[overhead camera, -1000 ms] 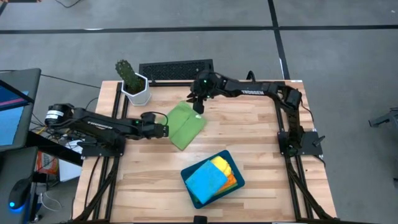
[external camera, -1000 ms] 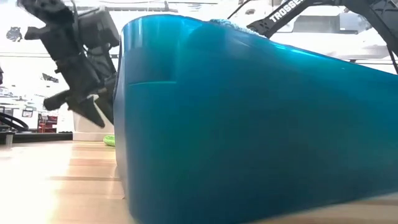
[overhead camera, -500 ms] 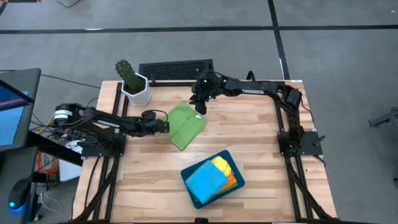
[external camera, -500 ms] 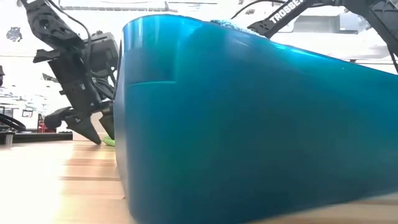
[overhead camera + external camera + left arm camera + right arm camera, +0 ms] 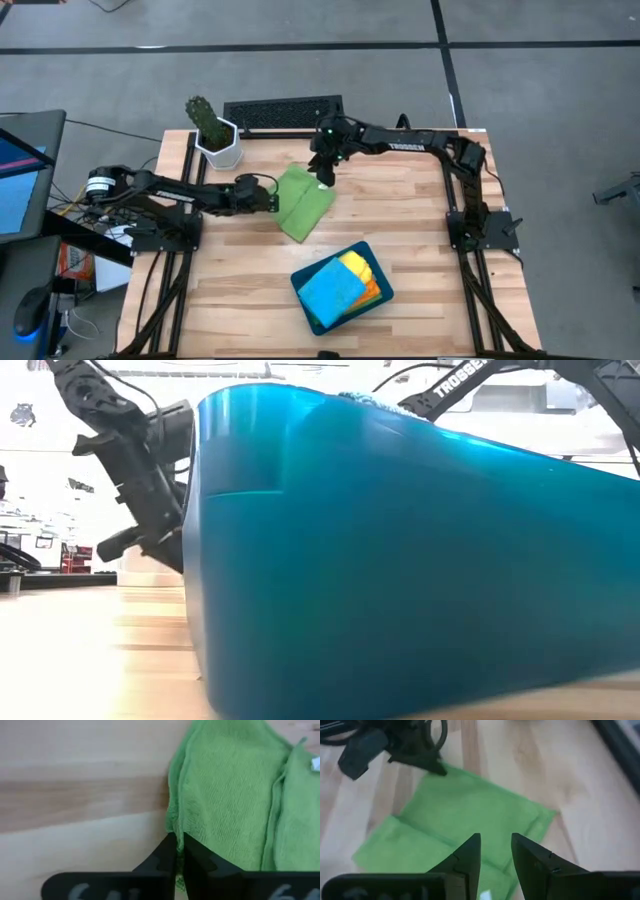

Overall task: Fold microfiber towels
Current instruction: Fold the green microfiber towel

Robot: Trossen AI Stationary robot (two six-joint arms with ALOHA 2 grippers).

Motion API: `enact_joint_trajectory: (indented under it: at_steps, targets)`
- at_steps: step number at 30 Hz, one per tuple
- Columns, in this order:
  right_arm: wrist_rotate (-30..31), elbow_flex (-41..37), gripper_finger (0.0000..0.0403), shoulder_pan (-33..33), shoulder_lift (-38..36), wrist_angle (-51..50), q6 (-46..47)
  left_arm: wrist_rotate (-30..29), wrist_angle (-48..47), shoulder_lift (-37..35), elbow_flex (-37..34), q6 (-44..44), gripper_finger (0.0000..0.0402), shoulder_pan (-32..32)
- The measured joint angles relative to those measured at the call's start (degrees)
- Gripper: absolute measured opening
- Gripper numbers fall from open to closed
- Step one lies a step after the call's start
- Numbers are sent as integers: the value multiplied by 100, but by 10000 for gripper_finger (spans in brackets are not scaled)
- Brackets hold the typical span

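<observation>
— Green towel (image 5: 303,201) position? Lying folded on table (image 5: 400,240), pinched at near edge by left gripper (image 5: 176,851).
— Left fingers (image 5: 197,860)? Together, clamped on that edge.
— Right gripper (image 5: 495,851)? Hovering just above towel's far corner, fingers apart, nothing between them.
— Other towels (image 5: 340,283)? Stacked in teal tray (image 5: 302,276), well apart from both.

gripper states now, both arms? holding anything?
Left pincer: closed on the edge of the green towel.
Right pincer: open, holding nothing, above the far corner of the same towel.
</observation>
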Motion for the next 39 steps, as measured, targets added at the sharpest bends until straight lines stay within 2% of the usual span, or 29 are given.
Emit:
enact_joint_trajectory:
  at_steps: [5, 14, 21, 28, 34, 39]
  targets:
    - [-473, 0, 134, -89, 0, -193, 200, 87, -51, -16, 362, 408, 3, -63]
    - [-536, -4, 134, -241, -359, -548, 203, 752, -62, -17, 971, 1308, 2, -269]
    - [-463, -4, 134, -324, -708, -601, 199, 1111, -12, -17, 1123, 1324, 2, -585]
    - [-451, -4, 134, -291, -722, -616, 201, 1114, 104, -13, 1225, 1107, 2, -917]
    - [-451, -4, 134, -111, -708, -615, 201, 1192, 869, 539, 1235, 847, 2, -1150]
    - [-449, -32, 134, 28, -706, -635, 199, 1616, 1274, 1120, 1371, 769, 2, -1271]
